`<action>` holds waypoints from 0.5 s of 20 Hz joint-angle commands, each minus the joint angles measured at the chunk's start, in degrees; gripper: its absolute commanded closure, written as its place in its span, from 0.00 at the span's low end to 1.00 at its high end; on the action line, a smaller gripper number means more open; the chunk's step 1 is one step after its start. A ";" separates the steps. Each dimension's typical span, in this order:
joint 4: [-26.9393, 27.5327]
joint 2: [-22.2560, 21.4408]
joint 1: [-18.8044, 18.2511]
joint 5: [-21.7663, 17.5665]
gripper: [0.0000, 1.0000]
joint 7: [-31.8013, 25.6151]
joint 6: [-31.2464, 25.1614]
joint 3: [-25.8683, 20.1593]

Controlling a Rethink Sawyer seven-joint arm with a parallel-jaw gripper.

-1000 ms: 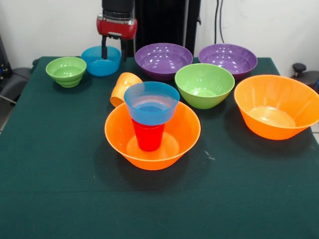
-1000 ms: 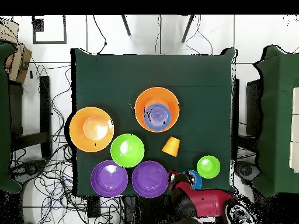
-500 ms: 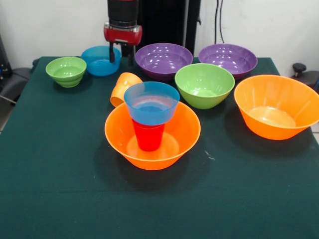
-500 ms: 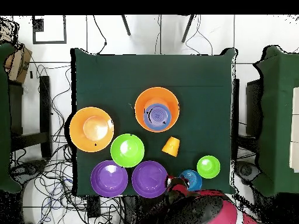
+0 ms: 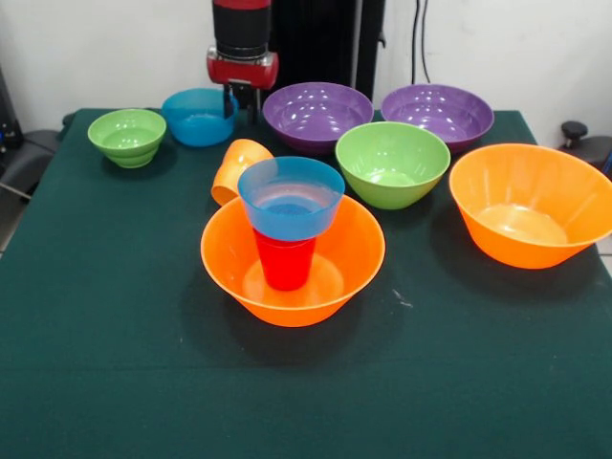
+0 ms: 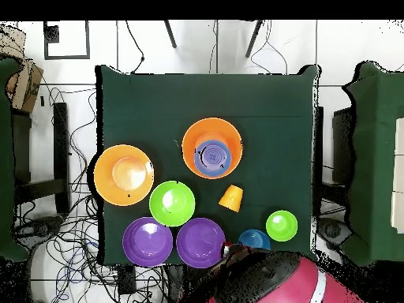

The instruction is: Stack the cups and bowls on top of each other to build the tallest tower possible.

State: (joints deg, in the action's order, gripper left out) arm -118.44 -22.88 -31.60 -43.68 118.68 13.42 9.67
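Note:
The tower stands in the middle: a large orange bowl (image 5: 346, 251) (image 6: 192, 138) holds an upright red cup (image 5: 284, 262), and a small blue bowl (image 5: 291, 198) (image 6: 211, 156) sits on that cup. The orange cup (image 5: 237, 167) (image 6: 231, 197) lies on its side just behind the tower. My gripper (image 5: 243, 103) (image 6: 231, 251) is open and empty at the table's far edge, between the second small blue bowl (image 5: 196, 118) (image 6: 254, 238) and a purple bowl (image 5: 316, 115) (image 6: 200, 242). One fingertip (image 5: 229, 102) is at the blue bowl's right rim.
A small green bowl (image 5: 127, 136) (image 6: 282, 225) sits far left. A medium green bowl (image 5: 392, 163) (image 6: 172, 203), a second purple bowl (image 5: 437, 112) (image 6: 147, 241) and a second large orange bowl (image 5: 532, 204) (image 6: 124, 174) fill the right side.
My gripper has moved right in the front view, from over the far blue bowl to its right rim. That bowl has shifted slightly right. The tower has not moved.

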 commanded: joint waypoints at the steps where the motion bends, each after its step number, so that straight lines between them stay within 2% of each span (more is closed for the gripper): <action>1: 6.28 0.84 3.16 1.84 1.00 4.72 4.36 -1.60; 3: 5.40 -0.51 1.38 0.95 1.00 4.86 1.80 -3.81; 10: 5.11 -1.26 1.20 1.08 1.00 4.94 0.50 -4.26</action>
State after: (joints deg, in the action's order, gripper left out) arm -118.47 -24.01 -30.97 -43.69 118.68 13.49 10.59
